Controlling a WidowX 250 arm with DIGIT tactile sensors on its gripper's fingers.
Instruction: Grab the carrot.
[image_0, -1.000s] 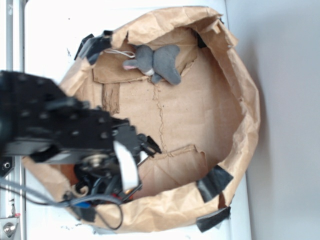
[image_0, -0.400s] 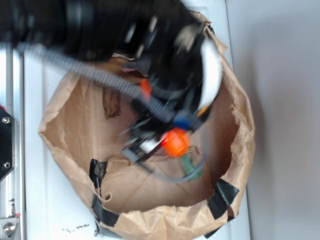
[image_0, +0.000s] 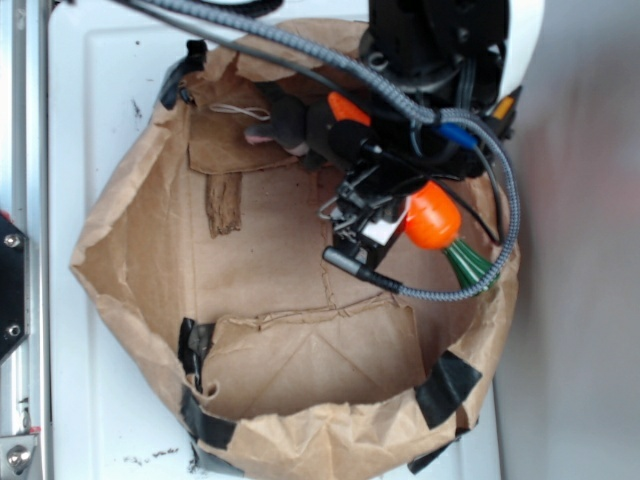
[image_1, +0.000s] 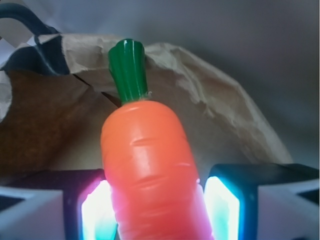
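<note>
The gripper (image_1: 152, 210) is closed on the carrot (image_1: 147, 170): in the wrist view both lit pads (image_1: 97, 212) press its orange flanks, with no gap showing on either side. The thick end and green top (image_1: 128, 67) stick out well ahead of the fingertips; the thin end runs back out of view between the jaws.

By my reading the grab itself is made, and what is left is only to hold it. The next move calls for steady jaw pressure, since the body looks glossy and tapered and could slide along the pads if the squeeze eases. Any carry should be slow.

Just beyond the green top stands the brown paper bag (image_1: 220, 115), its crumpled rim level with the top or a little above it in the wrist view. From the exterior view the carrot (image_0: 432, 221) hangs over the inside of the bag (image_0: 130, 250), close to the wall ahead of the gripper (image_0: 385, 215). The green top reaches almost to that rim. Room is tight forward. Behind and to the far side, the bag floor (image_0: 270, 250) lies open. A grey plush toy (image_0: 283, 122) lies farther off against the back wall, partly hidden by the arm. A cable (image_0: 440, 290) loops across the carrot's green top.
</note>
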